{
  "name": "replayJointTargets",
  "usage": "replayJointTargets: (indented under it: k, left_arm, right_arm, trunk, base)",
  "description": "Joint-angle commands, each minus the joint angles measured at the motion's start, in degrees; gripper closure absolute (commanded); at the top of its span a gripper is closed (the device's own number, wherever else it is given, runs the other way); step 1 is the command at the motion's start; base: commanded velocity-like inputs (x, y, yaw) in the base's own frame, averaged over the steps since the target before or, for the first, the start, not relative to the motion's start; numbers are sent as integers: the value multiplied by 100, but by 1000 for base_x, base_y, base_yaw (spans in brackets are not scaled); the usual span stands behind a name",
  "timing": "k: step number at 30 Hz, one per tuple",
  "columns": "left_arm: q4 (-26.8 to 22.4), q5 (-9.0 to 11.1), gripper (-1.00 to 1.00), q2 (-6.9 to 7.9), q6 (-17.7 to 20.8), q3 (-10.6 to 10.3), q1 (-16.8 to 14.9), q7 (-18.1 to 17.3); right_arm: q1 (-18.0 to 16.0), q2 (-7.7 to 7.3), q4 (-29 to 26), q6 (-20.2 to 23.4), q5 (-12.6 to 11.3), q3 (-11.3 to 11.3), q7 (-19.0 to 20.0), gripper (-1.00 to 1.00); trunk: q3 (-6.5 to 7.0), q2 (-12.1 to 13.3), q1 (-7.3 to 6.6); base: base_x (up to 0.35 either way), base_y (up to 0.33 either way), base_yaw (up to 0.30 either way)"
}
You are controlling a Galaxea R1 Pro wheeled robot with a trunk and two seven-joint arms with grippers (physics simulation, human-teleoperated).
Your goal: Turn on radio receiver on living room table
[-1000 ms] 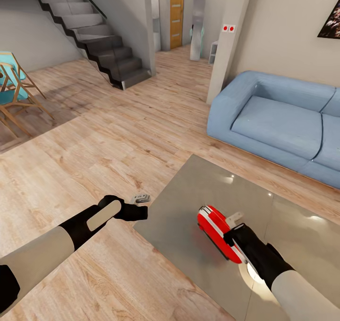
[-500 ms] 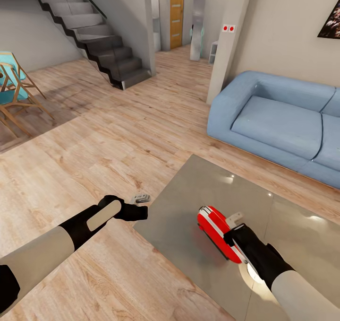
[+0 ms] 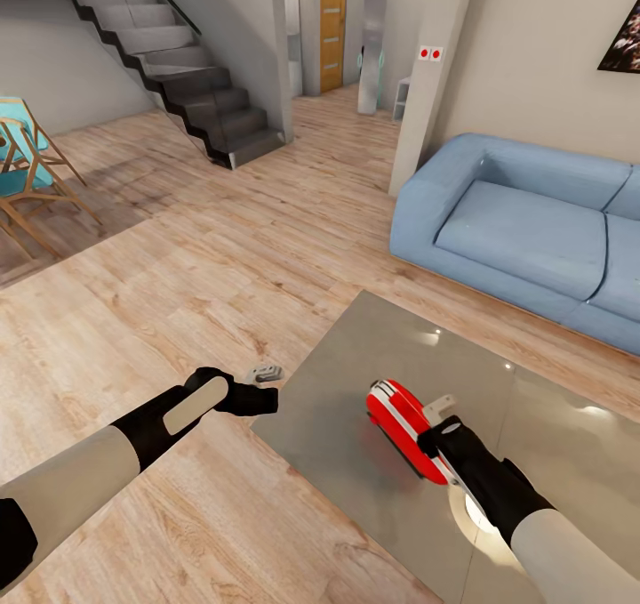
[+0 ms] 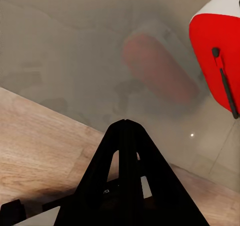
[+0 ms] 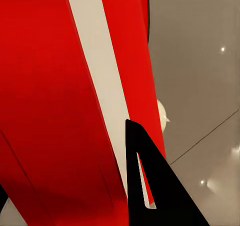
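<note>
Here, the glossy grey desk [image 3: 356,355] on wood-plank floor [image 3: 178,257] has the red radio receiver [image 3: 400,426] held up above it; blue sofa [image 3: 524,230] behind. Right pincer [image 3: 437,435] holds the radio; left pincer [image 3: 267,398] together.

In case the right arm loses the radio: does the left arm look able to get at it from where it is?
Probably yes: the left gripper hovers at the table edge, with only bare tabletop between it and the radio receiver.

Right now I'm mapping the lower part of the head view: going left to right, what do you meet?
Left gripper over the wood floor → near corner of the table → red radio receiver → right gripper against the radio.
</note>
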Motion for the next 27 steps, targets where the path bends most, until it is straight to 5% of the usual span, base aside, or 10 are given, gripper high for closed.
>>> replayJointTargets:
  k: [1,27]
  left_arm:
    - [0,0,100,0,0,0,0,0]
    - [0,0,100,-1,0,0,0,-2]
  right_arm:
    - [-1,0,0,-6,18,-1,0,100]
    - [-1,1,309,-276,19,25,66,100]
  trunk:
    - [0,0,0]
    - [0,0,0]
  base:
    - [0,0,0]
    - [0,0,0]
